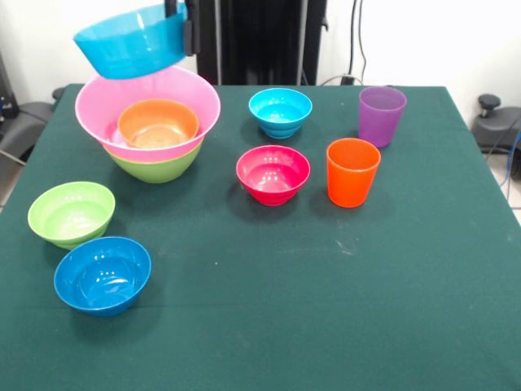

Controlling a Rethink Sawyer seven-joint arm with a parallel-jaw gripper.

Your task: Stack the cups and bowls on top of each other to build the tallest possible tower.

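The tower stands at the left: a large lime green bowl point(156, 169) at the base, a huge pink bowl point(203, 102) nested in it, and an orange bowl point(158, 124) inside the pink one. Above it hangs a big cyan-blue bowl point(126, 42), tilted, with my gripper point(186, 37) shut on its right rim at the top edge. The orange cup point(352, 173) and the purple cup point(381, 116) stand upright at the right. Loose on the cloth are a small cyan bowl point(280, 112), a magenta-red bowl point(273, 174), a lime green bowl point(72, 214) and a blue bowl point(102, 275).
The table point(326, 309) is covered with a dark green cloth. Black equipment and cables stand behind its far edge.
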